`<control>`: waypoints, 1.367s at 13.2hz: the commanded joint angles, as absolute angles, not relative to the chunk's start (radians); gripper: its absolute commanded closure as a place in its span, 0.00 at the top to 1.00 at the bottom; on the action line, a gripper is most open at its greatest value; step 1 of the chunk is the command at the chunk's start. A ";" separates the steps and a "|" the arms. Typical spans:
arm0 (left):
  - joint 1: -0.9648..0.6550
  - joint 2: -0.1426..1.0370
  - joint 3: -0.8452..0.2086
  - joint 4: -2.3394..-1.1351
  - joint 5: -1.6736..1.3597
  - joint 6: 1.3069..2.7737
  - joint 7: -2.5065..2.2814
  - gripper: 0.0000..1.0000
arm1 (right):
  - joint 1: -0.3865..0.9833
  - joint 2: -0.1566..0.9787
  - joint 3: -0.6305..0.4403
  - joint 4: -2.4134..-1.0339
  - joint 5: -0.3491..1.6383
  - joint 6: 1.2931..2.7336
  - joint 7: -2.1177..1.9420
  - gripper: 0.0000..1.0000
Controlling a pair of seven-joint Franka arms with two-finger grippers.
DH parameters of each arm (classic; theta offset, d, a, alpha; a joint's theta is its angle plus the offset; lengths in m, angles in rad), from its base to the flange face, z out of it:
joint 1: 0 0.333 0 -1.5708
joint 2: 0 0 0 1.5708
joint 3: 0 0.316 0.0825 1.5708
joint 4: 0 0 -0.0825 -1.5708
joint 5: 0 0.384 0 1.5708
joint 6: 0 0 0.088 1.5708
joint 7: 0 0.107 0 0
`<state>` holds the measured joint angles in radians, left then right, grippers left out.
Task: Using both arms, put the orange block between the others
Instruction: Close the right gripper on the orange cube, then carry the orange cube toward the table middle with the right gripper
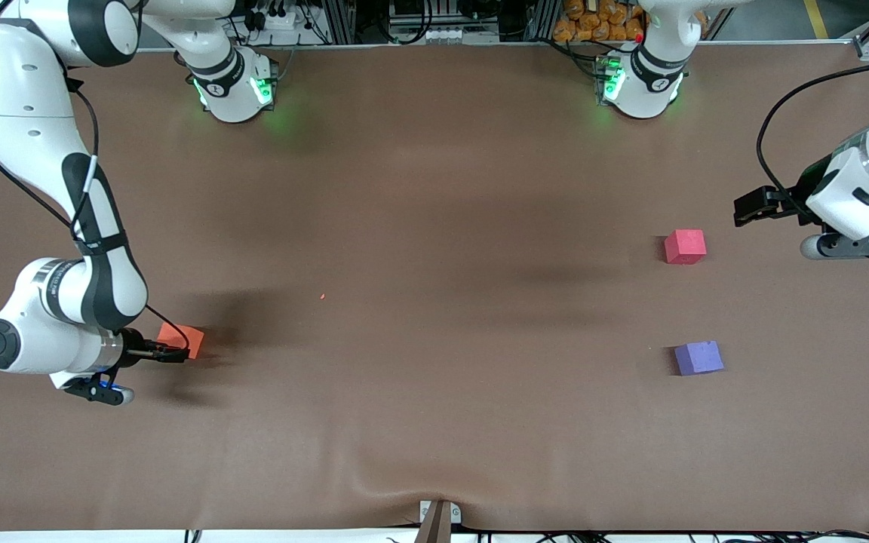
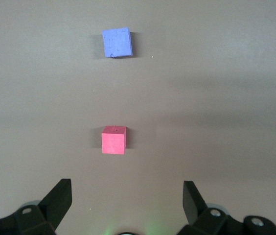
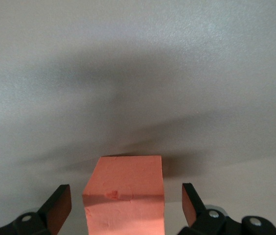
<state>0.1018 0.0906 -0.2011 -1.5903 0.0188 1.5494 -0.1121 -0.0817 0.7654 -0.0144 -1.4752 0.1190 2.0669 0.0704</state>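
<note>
I see the right gripper (image 1: 178,353) with fingers wide apart around the orange block (image 1: 182,340), seemingly not touching. The left gripper (image 1: 745,208) waits open near the red cube (image 1: 685,246); the purple cube (image 1: 698,357) sits nearer the camera.

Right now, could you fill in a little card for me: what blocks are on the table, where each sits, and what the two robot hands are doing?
orange block: on the table, toward the right arm's end
right gripper: low at the orange block, jaws open either side of it, not closed
red-pink cube: toward the left arm's end
purple cube: nearer the front camera than the red-pink cube, a gap between them
left gripper: waiting above the table beside the red-pink cube, jaws open, empty
</note>
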 commanded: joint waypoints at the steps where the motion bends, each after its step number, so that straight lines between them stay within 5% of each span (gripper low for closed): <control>1: 0.106 0.091 -0.206 -1.583 0.038 1.536 -0.098 1.00 | -0.074 0.781 -0.012 -1.466 0.091 2.071 0.092 1.00; 5: 0.106 0.089 -0.206 -1.580 0.040 1.529 -0.098 1.00 | -0.069 0.787 -0.012 -1.470 0.092 2.071 0.106 1.00; 9: 0.107 0.084 -0.207 -1.577 0.040 1.531 -0.098 1.00 | -0.066 0.787 -0.011 -1.470 0.092 2.071 0.106 0.77; 18: 0.106 0.049 -0.207 -1.588 0.035 1.575 -0.115 1.00 | -0.051 0.773 -0.009 -1.457 0.092 2.059 0.097 0.46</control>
<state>0.1027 0.0747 -0.2004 -1.5726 0.0188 1.5672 -0.1122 -0.0606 0.7832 -0.0140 -1.4674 0.1065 2.0669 0.0832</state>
